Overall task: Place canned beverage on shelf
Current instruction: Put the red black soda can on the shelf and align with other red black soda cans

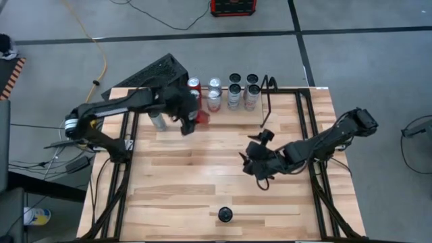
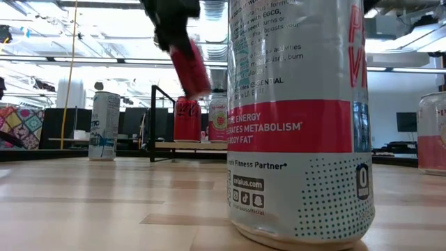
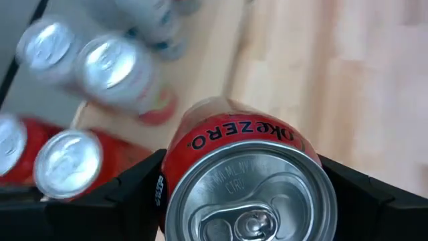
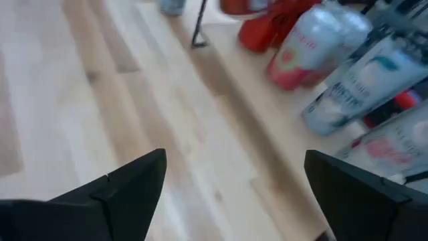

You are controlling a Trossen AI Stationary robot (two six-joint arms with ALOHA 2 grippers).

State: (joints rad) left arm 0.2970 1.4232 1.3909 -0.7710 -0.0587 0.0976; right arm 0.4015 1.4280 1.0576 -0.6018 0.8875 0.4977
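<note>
Wooden worktop (image 1: pixel 202 169), grey floor around. Left claw (image 1: pixel 191 120) clamps a red cola can (image 3: pixel 241 175) just before the shelf (image 1: pixel 266 101); we should lower it upright beside the shelved cans (image 1: pixel 214 94). Right claw (image 1: pixel 258 164): spread, empty, mid-worktop.

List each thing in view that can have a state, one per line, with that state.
Left end effector: shut on the red can, near the shelf.
Red can: held off the table, tilted, unopened.
Right end effector: open, empty, over mid-table.
Shelf: holds upright cans.
Cans on the shelf: upright in rows.
Silver can: upright on the table left of the shelf.
Near can: upright on the table.
</note>
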